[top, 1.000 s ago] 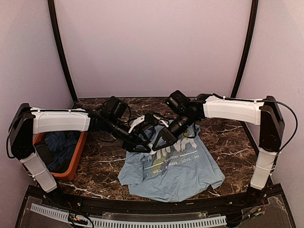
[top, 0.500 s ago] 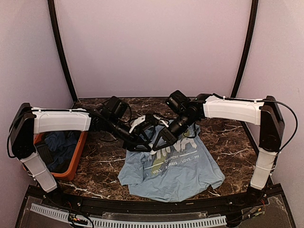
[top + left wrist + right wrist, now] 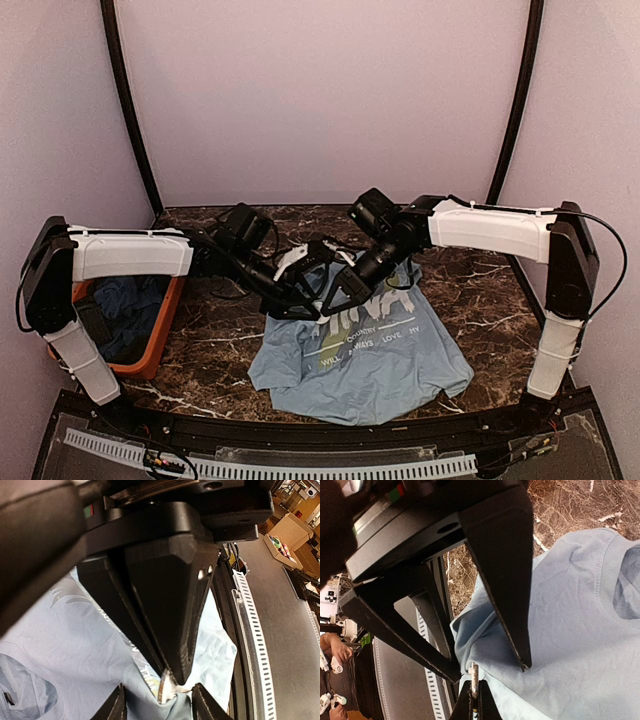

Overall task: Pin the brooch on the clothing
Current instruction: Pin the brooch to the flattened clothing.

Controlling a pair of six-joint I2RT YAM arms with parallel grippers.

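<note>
Now, at the far left, the orange bin (image 3: 168, 325) is sitting with darker blue garments (image 3: 125, 305) heaped in it, well apart from the work. Just right of it the left arm is reaching over the marble table (image 3: 220, 340) toward the middle. Over the last second the left gripper (image 3: 161, 707) has been keeping almost still, and its tips are now standing hard up against the other gripper's. Its jaws are standing apart, straddling a raised fold of the light blue T-shirt (image 3: 390, 370) near the collar; as far as the wrist views are showing, they are not yet pinching it. Between those tips the brooch (image 3: 474, 674) is showing edge-on as a thin metal sliver, touching the fold. The right gripper (image 3: 472, 700) is clamping it, fingers pressed together on its edge, coming in from the right. The rest of the shirt is lying flat toward the near right, lettering up. That closeness is suggesting, to my eye, that the left side is there to brace the cloth; the pinning is looking under way rather than done, and the fold slipping out is seeming the main risk.
</note>
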